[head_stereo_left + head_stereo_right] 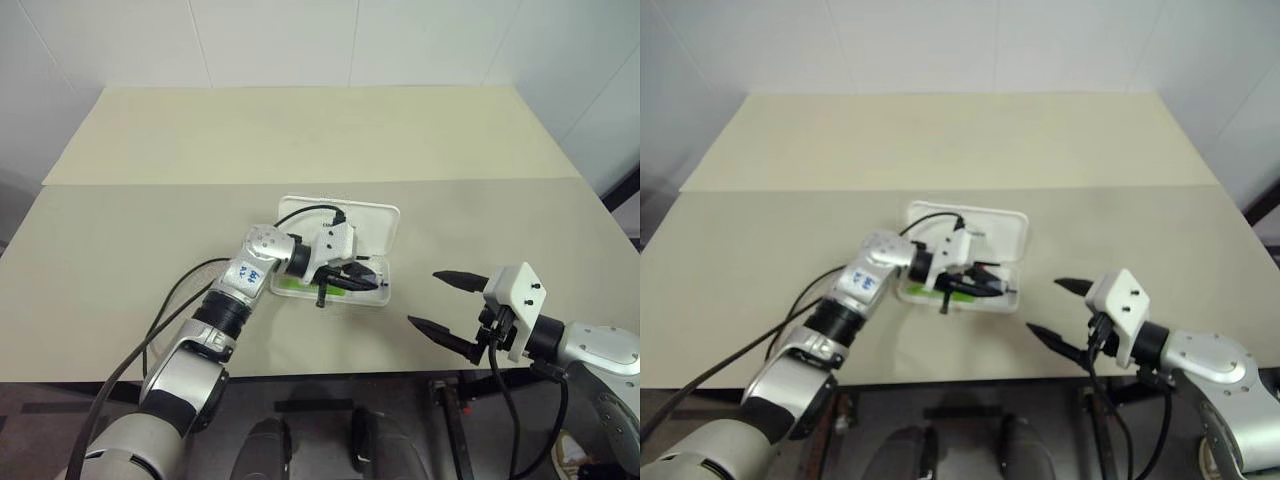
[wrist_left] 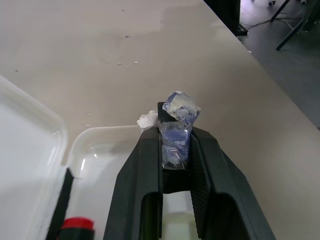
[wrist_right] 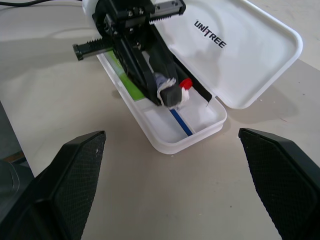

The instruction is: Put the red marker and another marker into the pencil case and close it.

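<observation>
We see the beige worktop (image 1: 120, 220) carrying the white pencil case (image 3: 260, 60), lid open and laid back. In its tray lie a flat green block (image 3: 122, 77) and the red marker (image 3: 185, 83), lengthwise. Our left gripper (image 3: 170, 95) hangs over the tray, jaws clamped on a small bluish object (image 2: 176, 127). Our right gripper (image 1: 440, 300) waits nearby, jaws wide, empty.

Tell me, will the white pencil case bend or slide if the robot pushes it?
It probably won't bend: the pencil case looks like hard, shiny plastic. It would likely slide, since the table looks smooth and the case looks thin and light. A push on its open lid might just swing it on the hinge.
</observation>
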{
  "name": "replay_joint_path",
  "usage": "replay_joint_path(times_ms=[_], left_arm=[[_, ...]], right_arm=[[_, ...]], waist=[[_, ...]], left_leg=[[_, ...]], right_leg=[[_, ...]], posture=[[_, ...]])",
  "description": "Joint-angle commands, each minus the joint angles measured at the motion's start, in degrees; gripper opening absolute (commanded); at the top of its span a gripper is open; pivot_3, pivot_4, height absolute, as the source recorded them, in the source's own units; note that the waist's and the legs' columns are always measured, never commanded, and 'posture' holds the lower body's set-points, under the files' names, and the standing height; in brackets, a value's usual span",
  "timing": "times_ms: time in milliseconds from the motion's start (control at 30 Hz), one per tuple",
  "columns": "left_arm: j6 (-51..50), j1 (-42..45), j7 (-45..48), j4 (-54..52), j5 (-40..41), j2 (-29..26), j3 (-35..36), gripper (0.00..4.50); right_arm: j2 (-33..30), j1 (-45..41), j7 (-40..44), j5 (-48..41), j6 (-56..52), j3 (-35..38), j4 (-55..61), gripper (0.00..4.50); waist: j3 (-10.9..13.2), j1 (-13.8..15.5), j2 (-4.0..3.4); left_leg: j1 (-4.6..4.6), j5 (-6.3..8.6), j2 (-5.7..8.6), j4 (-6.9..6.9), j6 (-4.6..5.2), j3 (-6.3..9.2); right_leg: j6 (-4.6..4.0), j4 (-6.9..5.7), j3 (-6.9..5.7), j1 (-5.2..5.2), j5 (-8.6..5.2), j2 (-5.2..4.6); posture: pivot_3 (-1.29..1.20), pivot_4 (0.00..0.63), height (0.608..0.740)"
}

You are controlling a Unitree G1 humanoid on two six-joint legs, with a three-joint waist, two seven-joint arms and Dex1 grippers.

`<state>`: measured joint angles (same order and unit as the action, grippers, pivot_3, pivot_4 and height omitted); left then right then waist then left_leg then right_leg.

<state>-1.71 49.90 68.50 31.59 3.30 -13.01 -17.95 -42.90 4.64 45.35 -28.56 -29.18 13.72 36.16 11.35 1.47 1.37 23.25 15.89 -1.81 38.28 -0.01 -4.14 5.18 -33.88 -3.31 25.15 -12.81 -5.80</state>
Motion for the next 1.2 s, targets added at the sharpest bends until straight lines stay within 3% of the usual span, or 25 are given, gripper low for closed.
replay_joint_path(times_ms=[33,367,400,733,767,900,1200], left_arm=[[0.9,1.7,0.3,-0.6,-0.2,0.7,-0.2,0.31],[-0.5,2.1,-0.3,1.5,-0.8,0.9,-0.2,0.31],[0.2,2.3,-1.0,1.9,-1.1,1.0,-0.1,1.04],[-0.1,3.1,-1.3,1.6,-0.7,1.6,0.2,4.34],[-0.5,3.0,-1.2,1.0,-0.1,1.7,0.5,4.46],[-5.7,1.3,2.1,-6.7,6.1,0.5,3.7,4.46],[-11.9,-6.7,5.0,-21.0,15.8,-11.7,13.9,4.46]], right_arm=[[0.1,-0.1,-0.8,-1.0,0.2,0.2,2.6,4.50],[0.3,0.5,-1.6,-1.1,0.4,0.5,3.1,4.50],[0.3,0.5,-1.6,-1.0,0.5,0.5,3.0,4.50],[0.4,-0.3,-1.3,-0.7,1.2,-0.1,2.0,4.50],[0.4,-0.5,-1.2,-0.7,1.2,-0.2,1.9,4.50],[0.4,-1.4,-0.7,-0.6,1.8,-1.0,1.0,4.50],[0.0,-6.7,2.1,-5.0,3.1,1.6,-2.1,4.50]], waist=[[0.0,0.0,0.00],[0.0,0.0,0.00],[0.0,0.0,0.00],[0.0,0.0,0.00],[0.0,0.0,0.00],[0.0,-0.1,0.00],[0.0,-0.4,-0.01]], left_leg=[[0.00,0.00,0.00,0.00,0.00,0.00],[0.00,0.00,0.00,0.01,0.01,0.02],[0.00,0.00,0.00,0.01,0.01,0.02],[0.00,-0.01,0.00,0.02,0.01,0.03],[0.00,-0.01,0.00,0.02,0.01,0.03],[0.01,-0.01,0.00,0.02,0.01,0.04],[-0.11,-0.02,-0.06,0.02,0.02,0.09]], right_leg=[[0.00,0.00,0.00,0.00,0.00,0.00],[0.00,0.00,0.00,-0.01,0.00,0.00],[0.00,0.00,-0.01,-0.02,0.00,0.00],[0.00,0.00,-0.01,-0.03,0.00,0.01],[0.01,0.00,-0.01,-0.03,0.00,0.01],[0.00,0.00,-0.01,-0.03,0.00,0.01],[-0.02,-0.18,0.08,-0.04,0.00,0.12]], posture=[[0.00,0.150,0.740],[0.00,0.150,0.740],[0.00,0.150,0.740],[0.00,0.150,0.740],[0.00,0.150,0.740],[0.00,0.150,0.740],[0.00,0.150,0.740]])
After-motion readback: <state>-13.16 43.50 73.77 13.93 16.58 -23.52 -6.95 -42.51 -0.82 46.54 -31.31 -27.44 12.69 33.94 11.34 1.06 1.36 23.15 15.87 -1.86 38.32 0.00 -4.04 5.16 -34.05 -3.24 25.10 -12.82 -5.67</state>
